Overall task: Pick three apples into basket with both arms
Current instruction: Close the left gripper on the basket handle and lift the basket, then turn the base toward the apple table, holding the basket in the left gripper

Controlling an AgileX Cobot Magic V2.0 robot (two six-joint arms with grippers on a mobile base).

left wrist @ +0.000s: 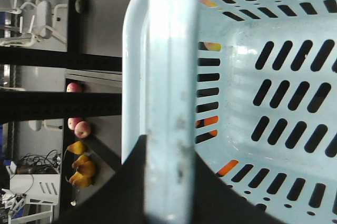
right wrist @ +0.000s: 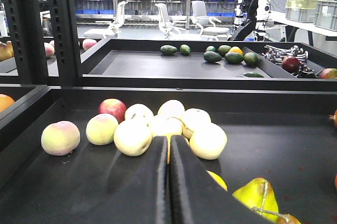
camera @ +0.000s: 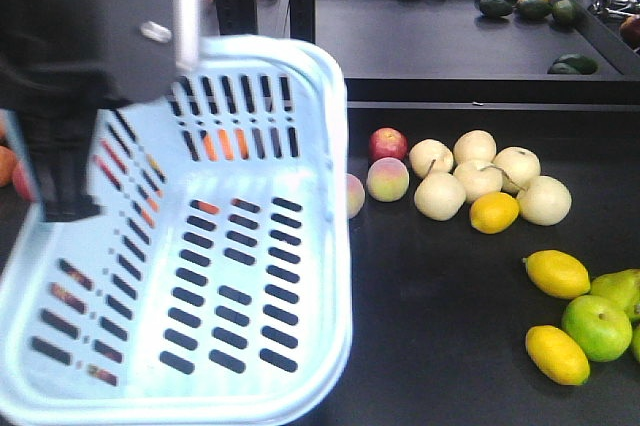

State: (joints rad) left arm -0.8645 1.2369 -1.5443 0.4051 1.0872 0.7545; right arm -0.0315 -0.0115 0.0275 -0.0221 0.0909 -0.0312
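Tilting steeply at the left of the black table [camera: 430,346], the pale blue basket [camera: 260,46] turns its open side to the front cam. No fruit lies inside it, and orange and red patches show thru the slots from behind. The left arm [camera: 60,66], a dark blur at top left, stands in front of the basket's upper left corner.

On the left wrist cam the basket's handle [left wrist: 171,77] runs top to bottom thru the frame. It passes btwn the black fingers of the left gripper [left wrist: 169,166], which looks clamped on it. The right gripper [right wrist: 169,142] has its two fingers pressed flat together w/ nothing btwn them, low over the table and pointing at the fruit pile.

That pile sits mid-table, right of the basket. A red apple [camera: 388,143] is at the back w/ a peach [camera: 387,179] touching it in front. Next comes a cluster of pale yellow round fruit [camera: 480,176] w/ a lemon [camera: 494,212] against its front edge. Nearer the cam, at right, two more lemons and a green apple [camera: 597,327] lie close together.

A dark maroon apple [right wrist: 290,64] rests in the far tray [right wrist: 137,63], well apart from the basket and beside a tangle of metal parts [right wrist: 284,51]. Dark green fruit [right wrist: 213,56] lies in the same tray.
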